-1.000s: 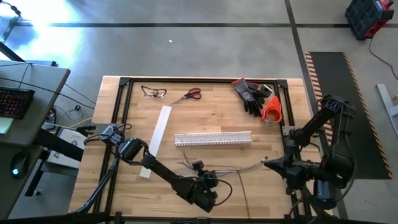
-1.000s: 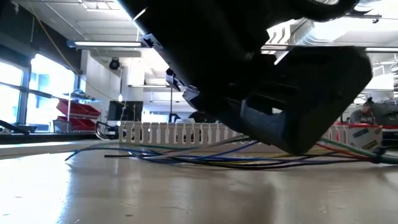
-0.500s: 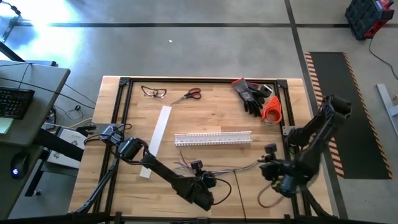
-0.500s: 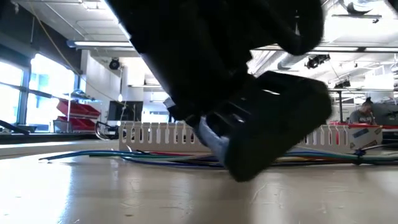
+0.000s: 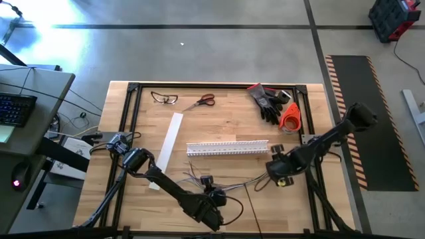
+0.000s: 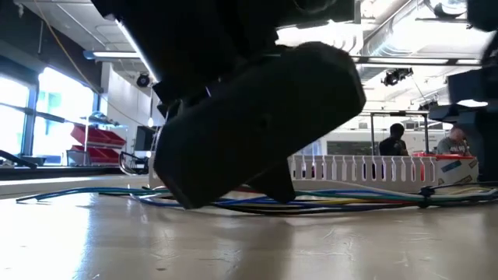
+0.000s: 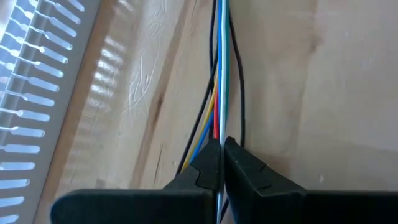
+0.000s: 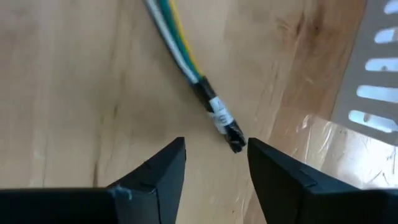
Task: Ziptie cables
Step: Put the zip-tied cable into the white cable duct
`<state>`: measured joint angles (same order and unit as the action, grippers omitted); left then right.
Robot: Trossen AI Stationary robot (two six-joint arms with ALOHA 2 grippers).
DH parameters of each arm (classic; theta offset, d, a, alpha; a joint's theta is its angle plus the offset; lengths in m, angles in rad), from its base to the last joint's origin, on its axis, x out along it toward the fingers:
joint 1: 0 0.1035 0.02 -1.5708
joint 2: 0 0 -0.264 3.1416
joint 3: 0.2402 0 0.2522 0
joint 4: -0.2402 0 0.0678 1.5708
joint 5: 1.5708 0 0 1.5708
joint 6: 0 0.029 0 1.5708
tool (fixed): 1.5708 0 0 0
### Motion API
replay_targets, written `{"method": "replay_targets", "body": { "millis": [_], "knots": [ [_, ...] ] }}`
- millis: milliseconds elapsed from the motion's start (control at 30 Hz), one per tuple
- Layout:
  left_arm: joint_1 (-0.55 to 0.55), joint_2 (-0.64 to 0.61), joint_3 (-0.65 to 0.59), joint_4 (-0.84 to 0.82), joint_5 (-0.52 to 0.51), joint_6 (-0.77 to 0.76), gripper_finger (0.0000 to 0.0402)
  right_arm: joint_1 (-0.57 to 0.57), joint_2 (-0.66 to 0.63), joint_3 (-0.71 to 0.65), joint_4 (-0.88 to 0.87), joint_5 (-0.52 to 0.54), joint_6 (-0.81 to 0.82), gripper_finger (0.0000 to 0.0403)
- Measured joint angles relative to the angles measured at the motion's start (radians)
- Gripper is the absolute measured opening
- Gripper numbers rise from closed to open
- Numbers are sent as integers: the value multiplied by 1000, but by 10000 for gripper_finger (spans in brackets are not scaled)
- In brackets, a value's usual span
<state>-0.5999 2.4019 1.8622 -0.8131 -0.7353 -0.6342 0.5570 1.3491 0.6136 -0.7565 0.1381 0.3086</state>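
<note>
The left arm reaches from the table's left edge diagonally toward the near middle, its wrist bent low over the wood. The left gripper [image 7: 221, 163] has its two fingers pressed together, pinching the cables [image 7: 221, 74]. The right arm stretches in from the right side, forearm angled down and inward. The right gripper [image 8: 214, 163] hangs low above the tabletop with its fingers parted, nothing between them.

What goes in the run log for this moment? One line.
left gripper: shut on cables | right gripper: open, at bundle's tied end | stage: unclear
</note>
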Motion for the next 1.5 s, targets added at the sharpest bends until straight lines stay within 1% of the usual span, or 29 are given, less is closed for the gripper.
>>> {"method": "replay_targets", "body": {
  "millis": [133,233,500,667,800,933,1067,1200,1333,1433,1500],
  "knots": [
    [0,0,0,-1,1,-1,0,-33,0,0,3,-21,-11,144],
    [-1,0,0,0,-3,2,0,-31,0,0,9,-43,-19,141],
    [-3,0,0,0,-6,2,0,-24,0,3,14,-42,-14,141],
    [-11,0,0,0,9,1,0,-9,1,87,22,-23,-3,141],
    [-24,0,0,-6,36,7,0,-12,3,110,16,-6,-62,141],
    [-37,0,0,-6,35,0,0,-35,56,110,19,-9,-89,154],
    [-42,0,0,-6,35,0,0,-56,159,110,23,-10,-107,177],
    [-43,0,0,-5,34,9,0,-75,232,119,18,-1,-108,183],
    [-43,0,0,-5,34,17,0,-78,249,137,14,-5,-136,163],
    [-43,0,0,-6,14,17,4,-78,252,156,22,-10,-197,129],
    [-43,0,0,-5,-4,14,13,-79,254,165,44,-20,-251,97]
  ]
}}
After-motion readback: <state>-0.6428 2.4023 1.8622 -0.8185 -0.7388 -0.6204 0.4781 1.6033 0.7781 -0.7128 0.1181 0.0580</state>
